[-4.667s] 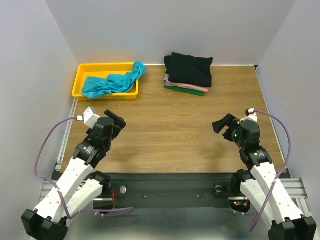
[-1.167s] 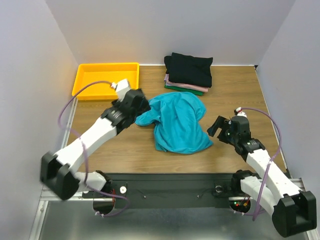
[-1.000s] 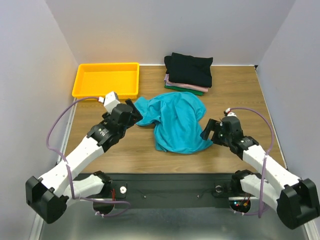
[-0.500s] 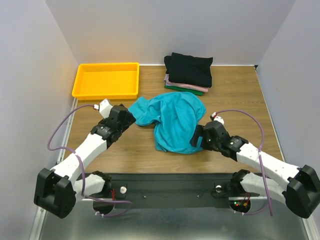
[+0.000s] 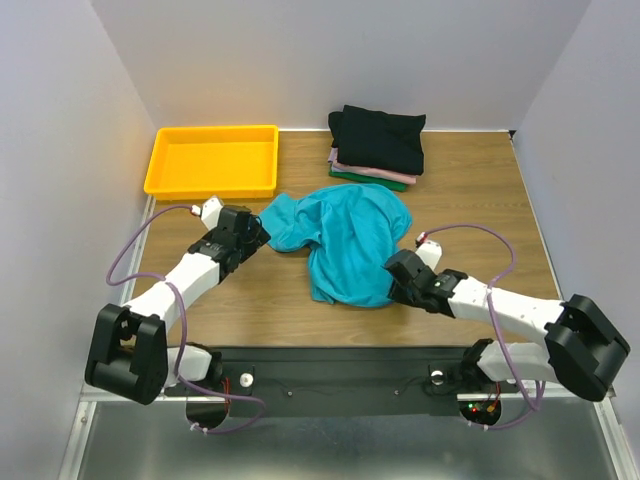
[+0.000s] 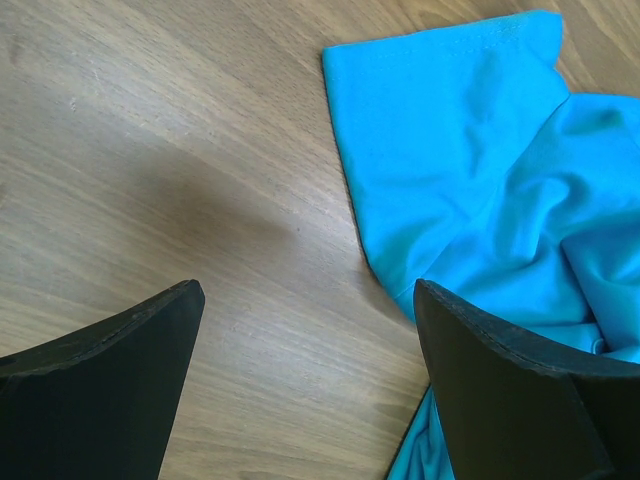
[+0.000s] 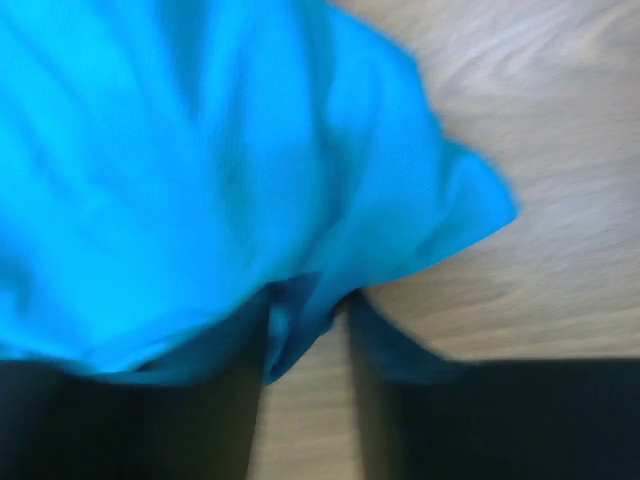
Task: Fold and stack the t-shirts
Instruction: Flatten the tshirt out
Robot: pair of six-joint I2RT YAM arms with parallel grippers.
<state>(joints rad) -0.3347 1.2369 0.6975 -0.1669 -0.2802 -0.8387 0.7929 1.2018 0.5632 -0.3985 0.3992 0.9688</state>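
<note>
A teal t-shirt point(image 5: 350, 240) lies crumpled in the middle of the table. At the back stands a stack of folded t-shirts point(image 5: 378, 140), black on top with pink and green below. My left gripper point(image 5: 253, 233) hangs open just left of the teal sleeve point(image 6: 440, 110), with bare wood between its fingers point(image 6: 307, 290). My right gripper point(image 5: 394, 273) is at the shirt's near right hem. In the blurred right wrist view its jaws point(image 7: 305, 300) stand narrow with a fold of teal cloth point(image 7: 250, 150) hanging between them, wood still showing in the gap. I cannot tell whether they pinch it.
A yellow tray point(image 5: 212, 160) stands at the back left with nothing in it. Grey walls close off the left, right and back. Bare wood lies on both sides of the teal shirt and along the near edge.
The right arm slid left to the shirt's near right hem and its jaws narrowed from wide open. The left arm drew in beside the sleeve, still open. The teal shirt has moved from the yellow tray to the middle of the table.
</note>
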